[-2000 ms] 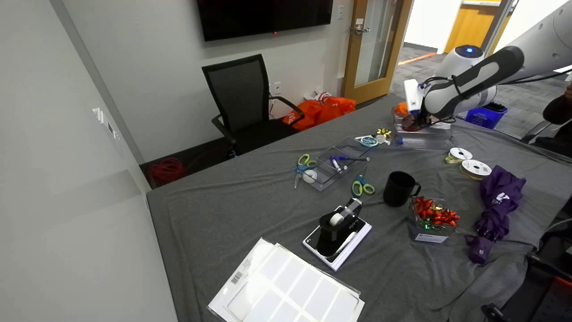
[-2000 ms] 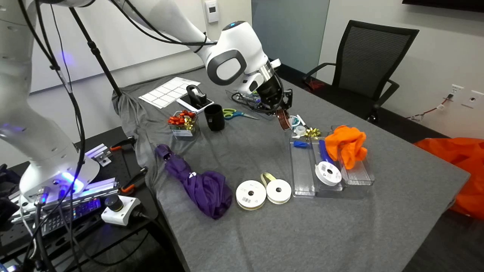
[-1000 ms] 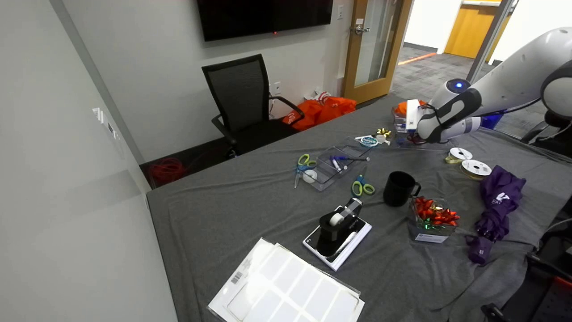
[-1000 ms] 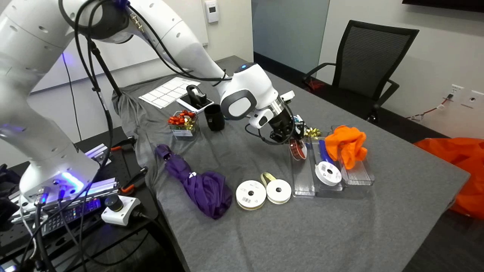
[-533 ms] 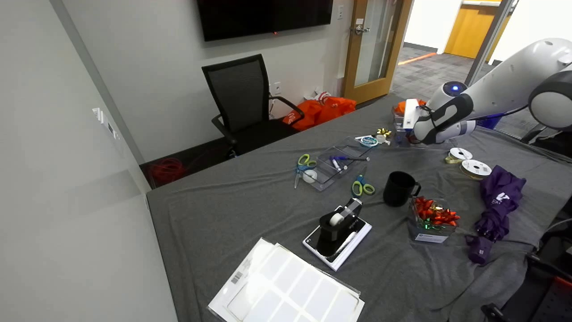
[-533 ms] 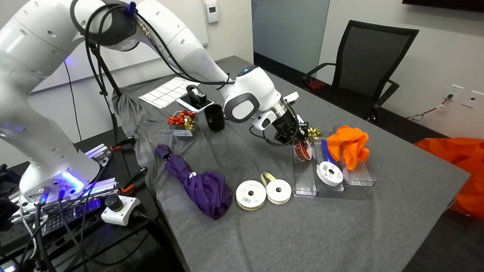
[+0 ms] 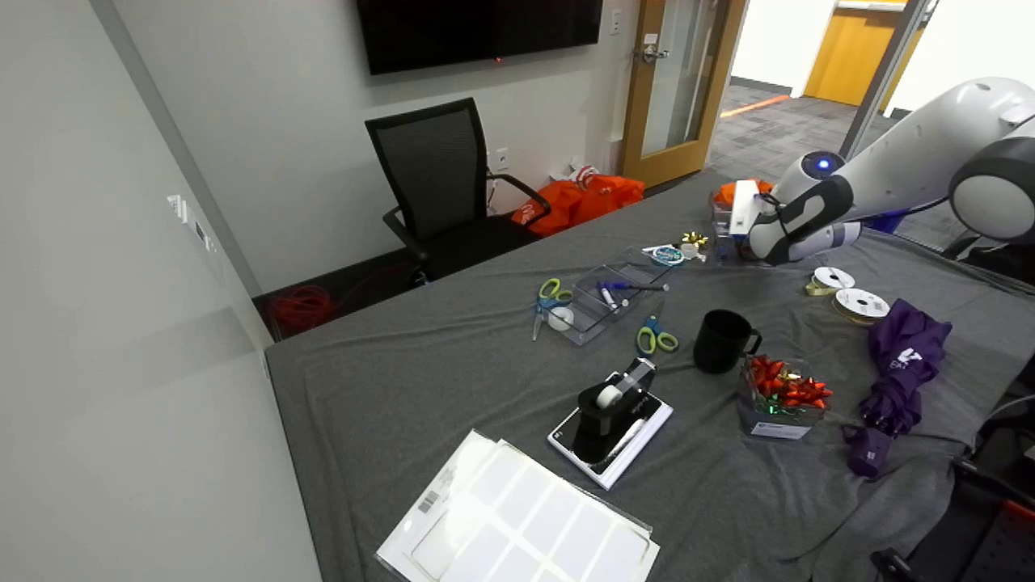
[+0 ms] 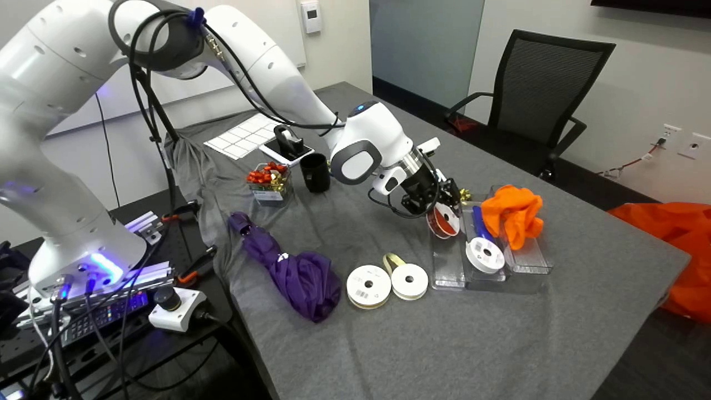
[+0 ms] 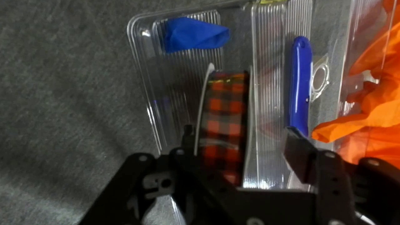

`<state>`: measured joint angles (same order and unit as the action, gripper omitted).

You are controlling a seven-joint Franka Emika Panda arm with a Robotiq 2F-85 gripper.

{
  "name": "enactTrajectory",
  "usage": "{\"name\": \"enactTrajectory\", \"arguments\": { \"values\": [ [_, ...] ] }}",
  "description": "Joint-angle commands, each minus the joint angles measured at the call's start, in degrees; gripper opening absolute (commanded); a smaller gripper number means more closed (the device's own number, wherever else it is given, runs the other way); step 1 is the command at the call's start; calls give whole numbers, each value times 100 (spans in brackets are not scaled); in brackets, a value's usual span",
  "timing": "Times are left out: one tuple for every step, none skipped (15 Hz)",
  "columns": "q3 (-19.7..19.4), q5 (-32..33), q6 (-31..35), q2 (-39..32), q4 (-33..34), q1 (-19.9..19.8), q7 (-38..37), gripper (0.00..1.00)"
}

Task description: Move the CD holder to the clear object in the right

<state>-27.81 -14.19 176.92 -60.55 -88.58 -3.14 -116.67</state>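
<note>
over the grey worktop (image 8: pixel 489 339) the white robot arm (image 8: pixel 283 72) bends low toward the clear plastic trays (image 8: pixel 447 266), set side by side. a purple umbrella (image 8: pixel 291 272) lies well apart from them, and an orange cloth (image 8: pixel 512 215) is bunched at the right-hand tray in an exterior view.

the gripper (image 9: pixel 240 134) is spread wide at the left-hand tray. in the wrist view the red-and-black plaid ribbon spool (image 9: pixel 225 122) stands between its fingers, close to the left one and with a plain gap before the right finger (image 9: pixel 300 153); whether the nearer finger touches it, i cannot tell.

between the walls of the left-hand tray, the spool is on edge: its plaid band faces the wrist camera and runs up and down that view, along the tray's length, while the axle lies crosswise. in an exterior view it leans a little, one white end showing. its contact with the tray floor is hidden.

two seconds ago it hung higher. since half a second ago it has tipped slightly, baring more of that white end.

a white ribbon spool (image 8: pixel 485 255) sits in the middle tray near a blue handle (image 9: pixel 301 84), and a crumpled blue scrap (image 9: pixel 195 34) lies at the left-hand tray's top end in the wrist view.
</note>
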Motion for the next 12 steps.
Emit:
{"name": "enactTrajectory", "arguments": {
  "values": [
    [-106, -169, 178, -150, 78, 71, -3, 100],
    [-70, -170, 176, -117, 61, 48, 34, 100],
    [-3, -160, 132, -55, 31, 7, 86, 100],
    [62, -140, 93, -7, 12, -36, 143, 100],
    [130, -122, 35, 54, -15, -80, 197, 100],
    [184, -115, 7, 104, -41, -112, 235, 100],
    [234, -108, -18, 146, -62, -141, 270, 100],
    [289, -99, -54, 193, -81, -174, 310, 100],
    [388, -68, -146, 282, -113, -242, 407, 100],
    [729, 29, -337, 507, -173, -482, 719, 100],
    [1008, 77, -500, 669, -213, -685, 1008, 100],
    [1310, 70, -725, 865, -257, -909, 1337, 100]
  ]
}}
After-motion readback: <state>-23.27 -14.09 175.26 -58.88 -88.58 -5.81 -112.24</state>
